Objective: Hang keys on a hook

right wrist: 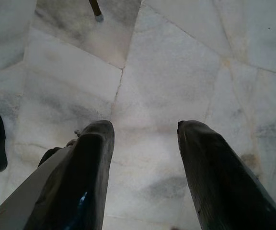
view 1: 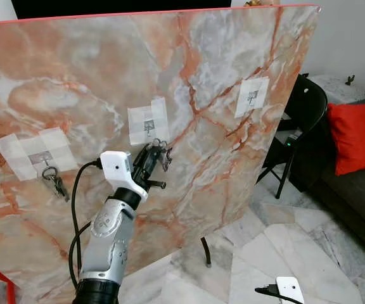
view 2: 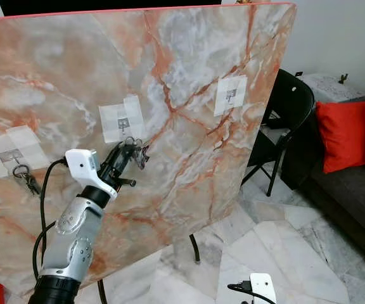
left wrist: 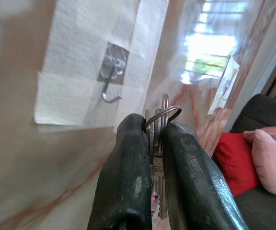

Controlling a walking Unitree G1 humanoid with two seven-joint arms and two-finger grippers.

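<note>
Here the left gripper [left wrist: 155, 132] was closed tight on the keys [left wrist: 158, 143], its two black fingers [left wrist: 128, 163] pinching the ring so its loop stuck out past the tips. It was raised to the marble board [view 1: 233, 158], just below the middle hook [left wrist: 110, 86], which sat on a white taped patch; the ring was close to the hook but not on it. Another key bunch [view 1: 54, 180] hung from the left hook [view 1: 43, 158]. The right gripper [right wrist: 145, 143] hung spread wide above the floor [right wrist: 176, 62], holding nothing. No writing could be read.
</note>
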